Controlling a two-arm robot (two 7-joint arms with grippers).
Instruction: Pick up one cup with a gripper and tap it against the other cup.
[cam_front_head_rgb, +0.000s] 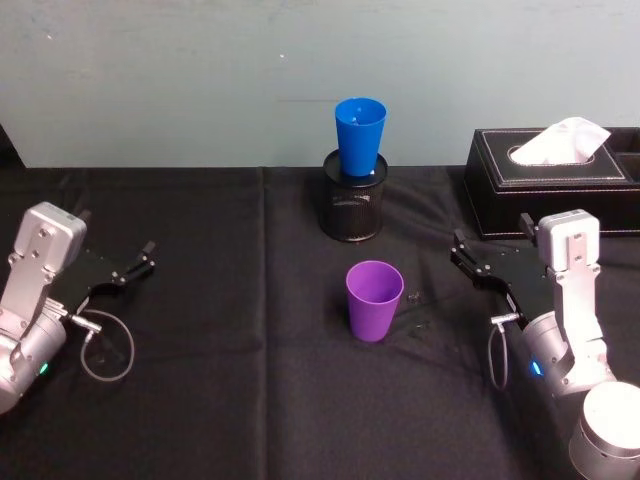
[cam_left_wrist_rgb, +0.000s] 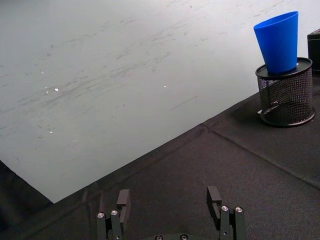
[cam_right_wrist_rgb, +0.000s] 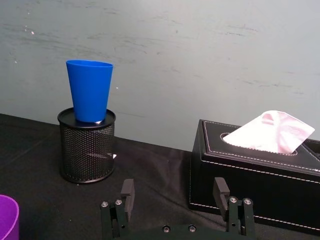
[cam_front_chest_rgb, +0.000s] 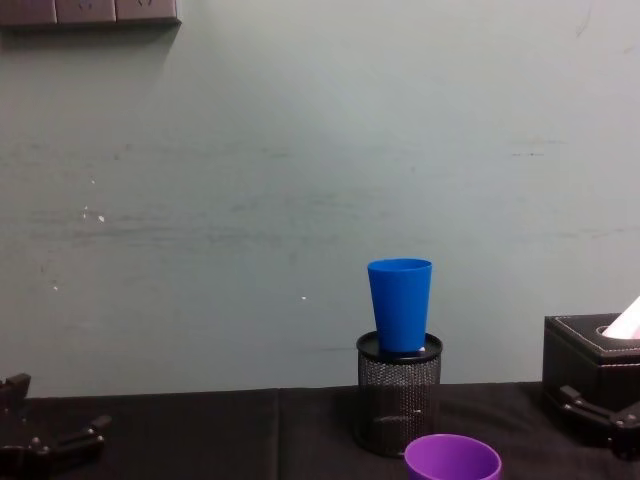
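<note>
Carefully, I'd bring my wide-open right hand (cam_front_head_rgb: 462, 250) leftwards, level around the purple cup (cam_front_head_rgb: 375, 300) standing mid-bench, gripping below its rim, while the blue cup (cam_front_head_rgb: 359, 135) sits atop the mesh holder (cam_front_head_rgb: 352, 204).

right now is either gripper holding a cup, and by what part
Nothing is held. The left gripper and right gripper are both open, apart from the purple cup and the blue cup.
</note>
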